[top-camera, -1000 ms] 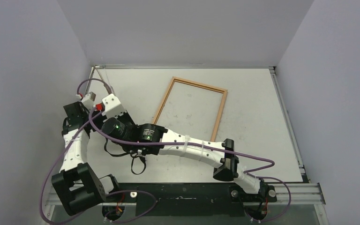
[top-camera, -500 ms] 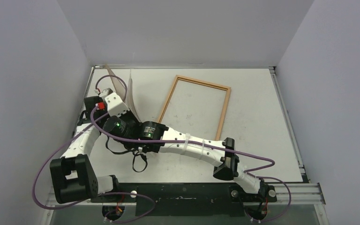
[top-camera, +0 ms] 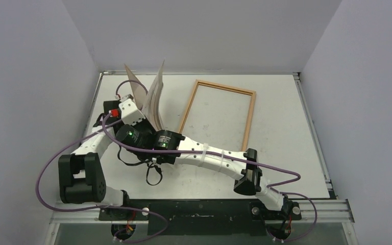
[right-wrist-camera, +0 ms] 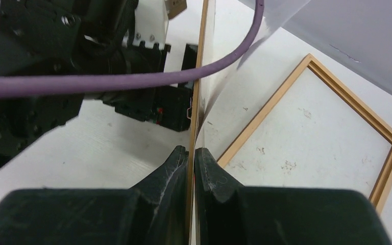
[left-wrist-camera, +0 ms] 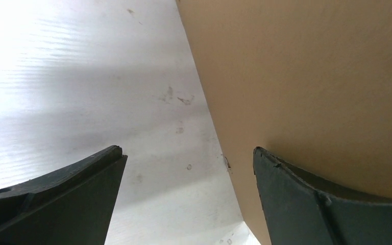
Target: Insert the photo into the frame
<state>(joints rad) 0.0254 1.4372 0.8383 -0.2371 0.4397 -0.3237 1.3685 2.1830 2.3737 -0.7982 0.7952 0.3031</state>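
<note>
Held about as high as in the earlier frame, the photo [top-camera: 156, 94] stands upright just left of the frame [top-camera: 218, 115], which has shifted rightward on the table [top-camera: 286, 132]. Brown backing sheet [left-wrist-camera: 311, 76] leans beside the left gripper [left-wrist-camera: 189, 168], fingers spread apart. Purple cable [right-wrist-camera: 132, 84] crosses before the right gripper [right-wrist-camera: 190, 155], clamped on the photo's lower edge

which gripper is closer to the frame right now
Right. The right gripper clamps upright sheets just left of the frame; the left gripper sits open beyond those sheets, farther left.
</note>
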